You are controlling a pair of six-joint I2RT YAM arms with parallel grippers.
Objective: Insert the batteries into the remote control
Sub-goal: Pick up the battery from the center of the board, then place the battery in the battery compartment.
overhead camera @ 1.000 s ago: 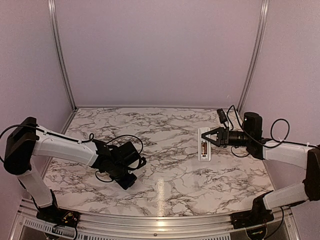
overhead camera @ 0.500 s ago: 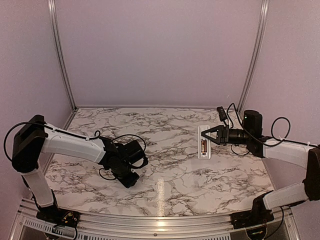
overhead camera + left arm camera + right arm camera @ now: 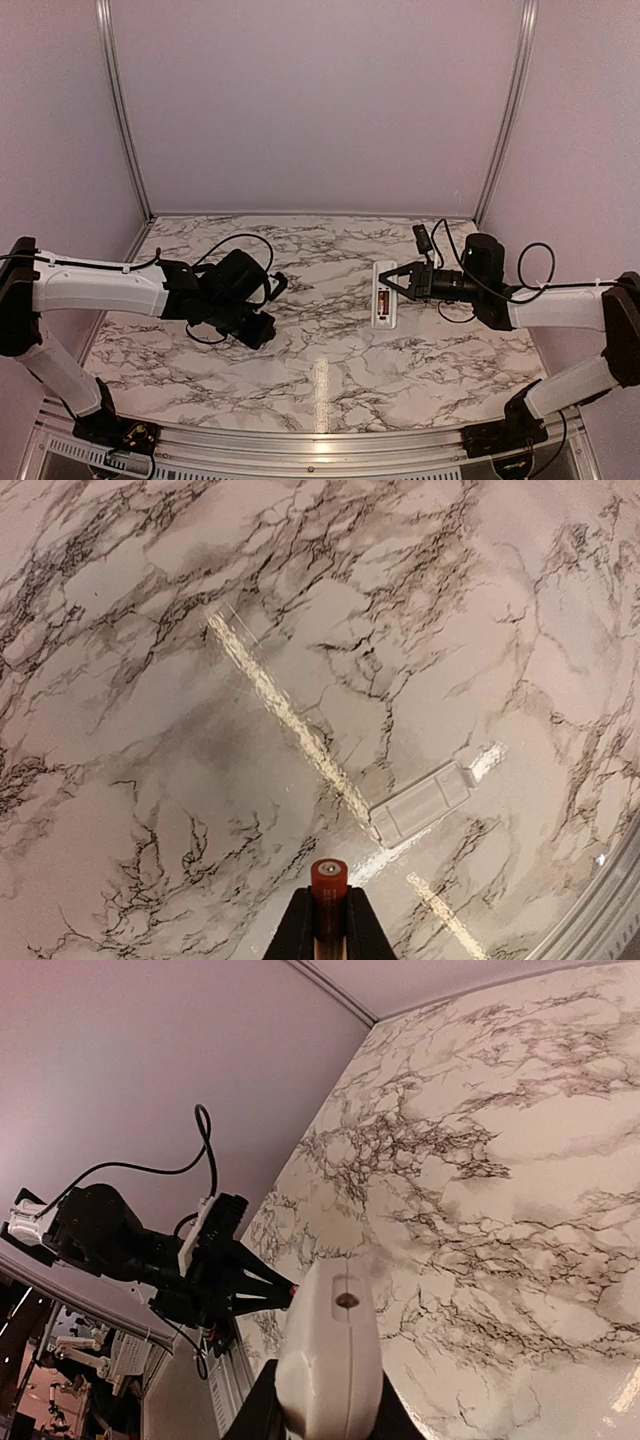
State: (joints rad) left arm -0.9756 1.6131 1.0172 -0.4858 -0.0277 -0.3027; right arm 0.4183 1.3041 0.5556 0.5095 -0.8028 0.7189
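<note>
Top external view: right tool (image 3: 396, 283) clamped on the right edge of the remote control (image 3: 384, 312), right of centre over the counter (image 3: 330, 385). The remote's back faces up, and a seated battery (image 3: 383, 299) shows coppery in the recess.

Left wrist view: left tool (image 3: 329, 920) closed tight on a loose battery (image 3: 329, 877), whose orange-red end pokes out past the fingertips above the marble. A clear flat plastic piece (image 3: 422, 802) lies on the counter just beyond.

Right wrist view: the remote's white end fills the foreground. The left tool points toward it — the two well apart.
</note>
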